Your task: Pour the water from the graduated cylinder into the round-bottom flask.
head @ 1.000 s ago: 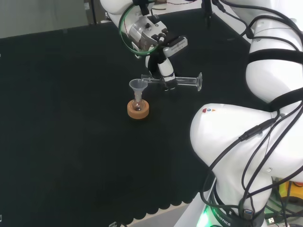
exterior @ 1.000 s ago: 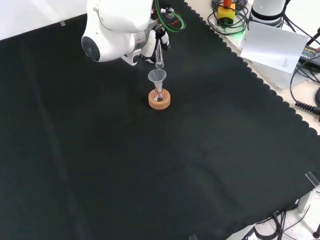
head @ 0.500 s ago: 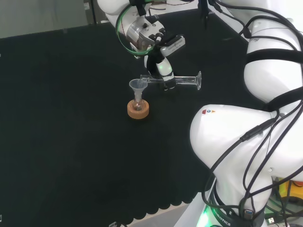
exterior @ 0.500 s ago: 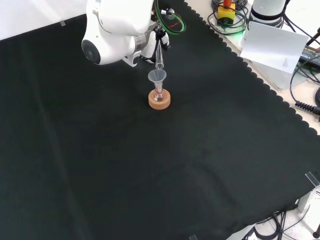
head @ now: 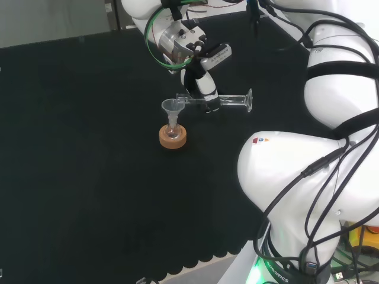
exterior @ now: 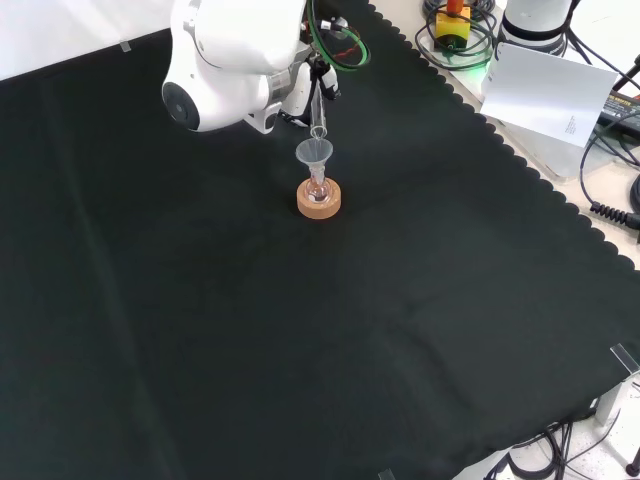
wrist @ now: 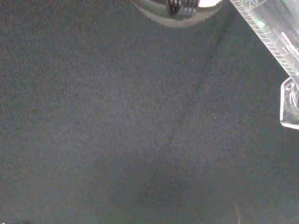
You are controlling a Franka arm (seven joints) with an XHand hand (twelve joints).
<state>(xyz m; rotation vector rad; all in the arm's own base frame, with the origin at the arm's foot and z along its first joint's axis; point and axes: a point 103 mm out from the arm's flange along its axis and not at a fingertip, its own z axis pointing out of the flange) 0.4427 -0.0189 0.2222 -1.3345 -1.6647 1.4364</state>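
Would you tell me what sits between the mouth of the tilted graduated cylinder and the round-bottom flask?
A clear funnel stands in the neck of the round-bottom flask, under the mouth of the graduated cylinder. The head view shows this.

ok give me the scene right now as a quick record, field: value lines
hand: hand curled round the graduated cylinder, above the cloth
cylinder pose: tipped about level in the head view, mouth at the funnel's rim, base pointing away from it
funnel: clear funnel seated in the flask's neck
flask: small round-bottom flask upright under the funnel
stand: cork ring under the flask, on the black cloth
water: not discernible in these views
stage: pouring pose over the funnel
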